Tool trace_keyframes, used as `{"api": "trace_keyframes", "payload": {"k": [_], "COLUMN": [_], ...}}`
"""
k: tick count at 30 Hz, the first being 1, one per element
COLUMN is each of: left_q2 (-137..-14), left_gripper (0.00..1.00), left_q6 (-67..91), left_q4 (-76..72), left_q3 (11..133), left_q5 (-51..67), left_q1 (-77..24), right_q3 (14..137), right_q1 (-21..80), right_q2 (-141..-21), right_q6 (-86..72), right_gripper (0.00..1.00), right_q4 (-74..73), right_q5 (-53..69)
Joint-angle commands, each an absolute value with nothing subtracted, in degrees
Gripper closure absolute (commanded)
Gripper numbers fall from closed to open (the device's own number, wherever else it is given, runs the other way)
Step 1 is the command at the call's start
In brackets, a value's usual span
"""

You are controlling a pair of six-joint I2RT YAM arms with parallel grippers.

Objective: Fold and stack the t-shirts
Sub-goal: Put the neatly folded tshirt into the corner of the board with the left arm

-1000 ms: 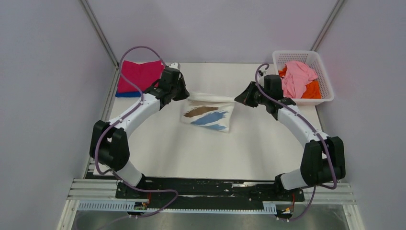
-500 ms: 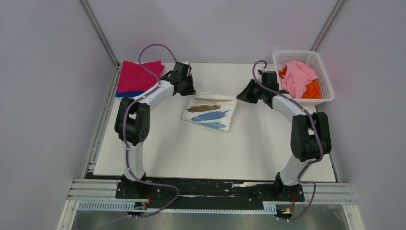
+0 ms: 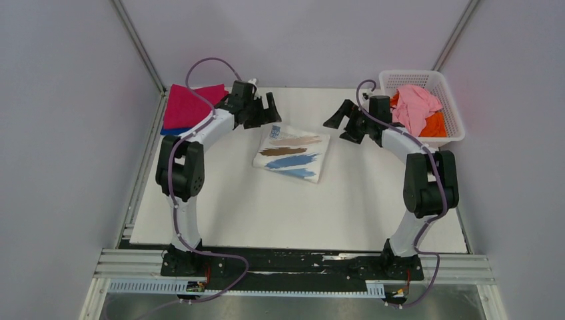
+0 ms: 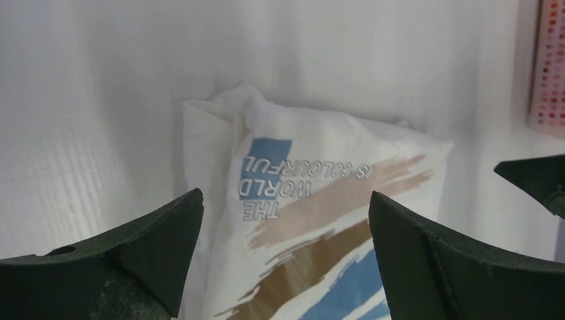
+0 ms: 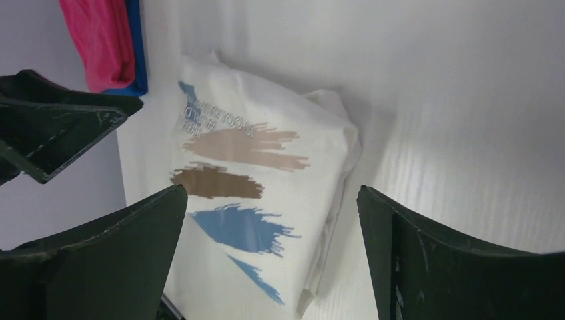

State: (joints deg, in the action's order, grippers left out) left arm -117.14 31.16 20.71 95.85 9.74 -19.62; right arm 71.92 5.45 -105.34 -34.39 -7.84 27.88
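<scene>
At 1 o'clock on the table (image 3: 300,213): a white basket (image 3: 455,117), with a pale pink tee (image 3: 413,107) piled on an orange tee (image 3: 436,125).
At 11 o'clock: a folded magenta tee (image 3: 190,105) lying on a blue tee (image 3: 172,131).
Right arm: it is just beside the basket's 9 o'clock side.
White tee (image 3: 293,152): folded and flat on the table, a bit toward 12 o'clock, with the brush strokes facing up.
Left gripper (image 3: 264,111): fingers spread wide and holding nothing. The white tee lies at its 5 o'clock, close by.
Right gripper (image 3: 341,125): fingers spread wide and holding nothing. The white tee lies at its 8 o'clock, close by.
</scene>
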Motion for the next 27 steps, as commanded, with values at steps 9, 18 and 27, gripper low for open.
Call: {"api": "trace_keyframes", "payload": {"k": [9, 18, 27], "left_q2": [-114.9, -118.2, -108.4], "left_gripper": [0.0, 0.0, 0.0], "left_q6": [35.9, 35.6, 38.8], "left_q4": [9.4, 13.0, 10.7], "left_q3": [85.1, 81.4, 66.3], "left_q5": [20.8, 17.0, 13.3], "left_q1": [-22.3, -22.8, -27.5], "right_q3": [64.5, 70.4, 63.9], "right_q1": [12.7, 12.7, 12.7], "right_q2": [-103.2, -116.2, -111.7], "right_q6": [-43.1, -39.9, -36.0], "right_gripper": [0.0, 0.0, 0.0], "right_q4": [8.5, 1.4, 0.3], "right_q5": [40.8, 39.3, 36.6]}}
